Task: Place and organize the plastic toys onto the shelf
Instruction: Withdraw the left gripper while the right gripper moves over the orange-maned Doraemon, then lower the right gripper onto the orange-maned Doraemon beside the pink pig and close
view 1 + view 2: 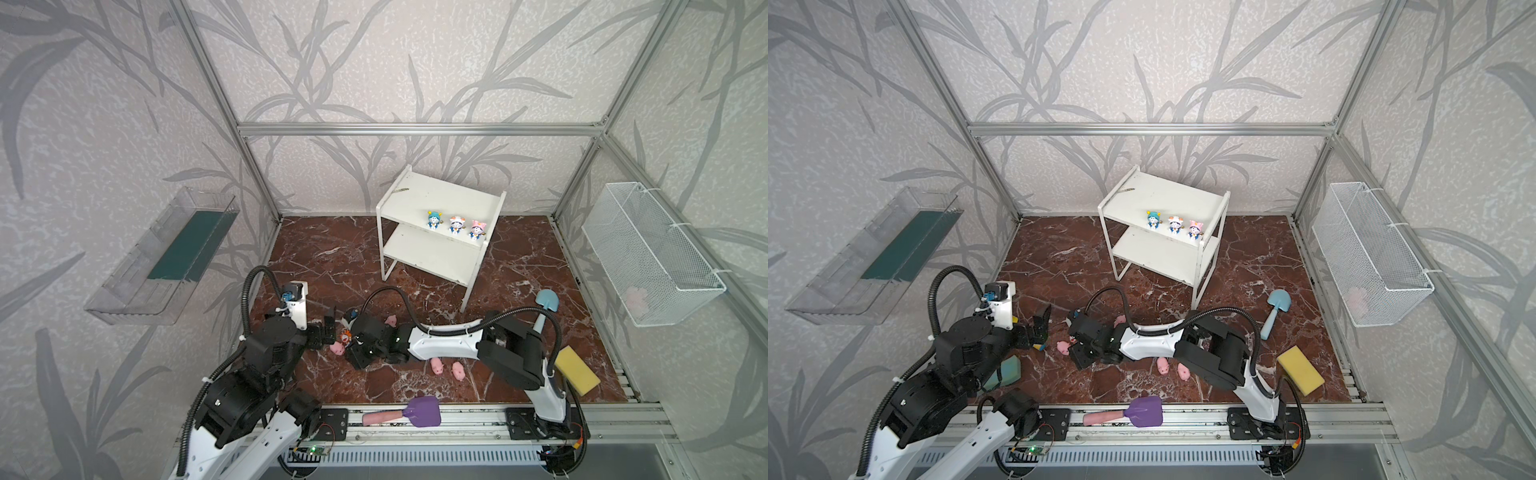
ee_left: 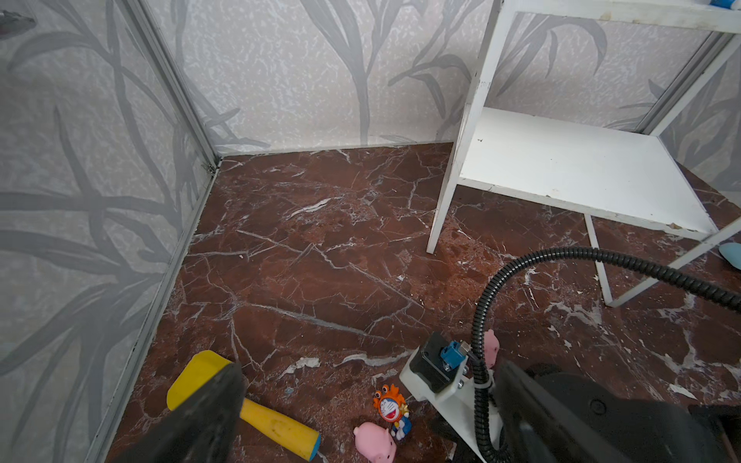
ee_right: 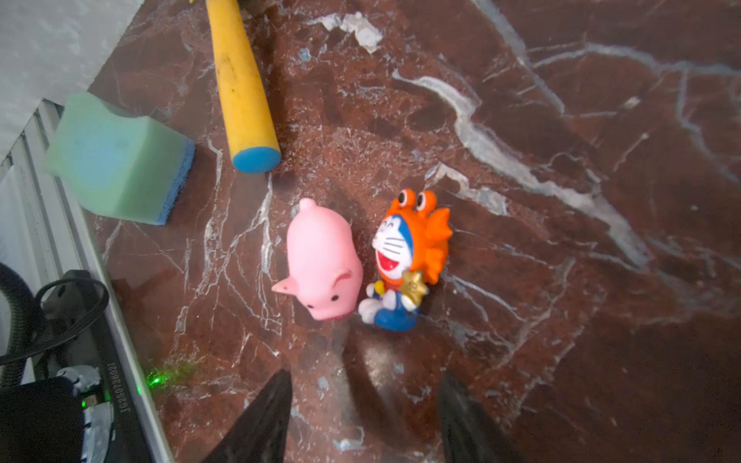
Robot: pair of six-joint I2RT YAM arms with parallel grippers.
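Left gripper hovering wide open and empty, pink pig lying just beside the orange-hatted figurine, right gripper hanging just short of both, fingers partly apart, gripping nothing, two more pigs lying beside its arm, three figurines standing on the top board of the shelf.

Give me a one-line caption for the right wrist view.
Open right pincer facing a pink pig and orange-hatted figurine side by side on marble, green sponge and yellow shovel handle beyond.
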